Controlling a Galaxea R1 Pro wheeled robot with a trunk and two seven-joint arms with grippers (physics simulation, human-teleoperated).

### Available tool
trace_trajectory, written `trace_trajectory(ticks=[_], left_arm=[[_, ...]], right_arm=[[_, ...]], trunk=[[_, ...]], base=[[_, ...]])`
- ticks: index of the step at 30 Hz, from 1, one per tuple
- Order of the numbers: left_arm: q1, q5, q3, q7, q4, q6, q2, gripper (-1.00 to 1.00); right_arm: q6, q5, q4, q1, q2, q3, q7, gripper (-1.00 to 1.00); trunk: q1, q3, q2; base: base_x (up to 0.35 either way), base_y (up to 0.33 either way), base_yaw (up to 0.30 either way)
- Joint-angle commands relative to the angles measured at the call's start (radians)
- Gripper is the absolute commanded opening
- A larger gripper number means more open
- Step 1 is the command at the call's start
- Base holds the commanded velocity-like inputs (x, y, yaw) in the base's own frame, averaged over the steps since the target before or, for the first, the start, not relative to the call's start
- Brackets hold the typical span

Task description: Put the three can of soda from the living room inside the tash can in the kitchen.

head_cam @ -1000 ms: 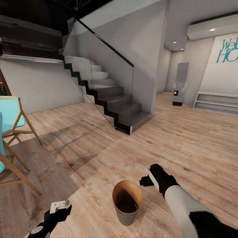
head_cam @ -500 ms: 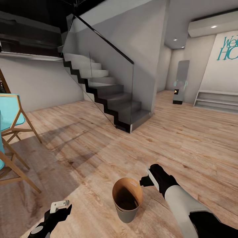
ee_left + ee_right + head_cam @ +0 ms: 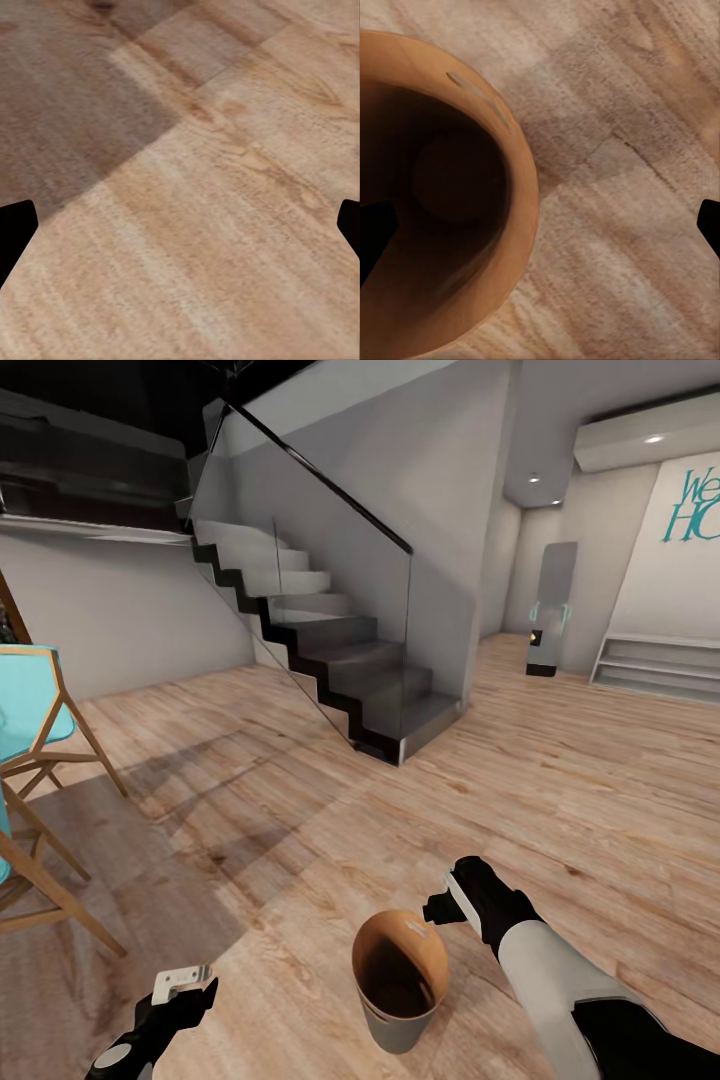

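The tash can stands upright on the wood floor just beside the right gripper; its fingers are spread, one apparently over the rim; the left gripper hovers apart, fingers spread, holding nothing; teal chairs stand left.

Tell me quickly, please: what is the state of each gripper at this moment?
Left gripper: open, holding nothing, above the wood floor.
Right gripper: open, empty, beside the rim of the trash can.
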Motion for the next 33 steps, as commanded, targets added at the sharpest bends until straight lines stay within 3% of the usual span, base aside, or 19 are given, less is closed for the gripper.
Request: trace_trajectory(ticks=[1, 27, 33], left_arm=[[0.0, 0.0, 0.0, 0.0, 0.0, 0.0, 0.0, 1.0], [0.0, -0.003, 0.001, 0.001, 0.0, -0.001, -0.002, 1.0], [0.0, -0.007, 0.004, 0.001, 0.0, 0.0, -0.002, 1.0]], right_arm=[[0.0, 0.0, 0.0, 0.0, 0.0, 0.0, 0.0, 1.0], [0.0, 0.0, 0.0, 0.0, 0.0, 0.0, -0.001, 1.0], [0.0, 0.0, 0.002, 0.0, 0.0, 0.0, 0.0, 1.0]], trunk=[[0.0, 0.0, 0.0], [0.0, 0.0, 0.0], [0.003, -0.023, -0.001]], base=[[0.018, 0.016, 0.0], [0.002, 0.027, 0.0], [0.0, 0.001, 0.0]])
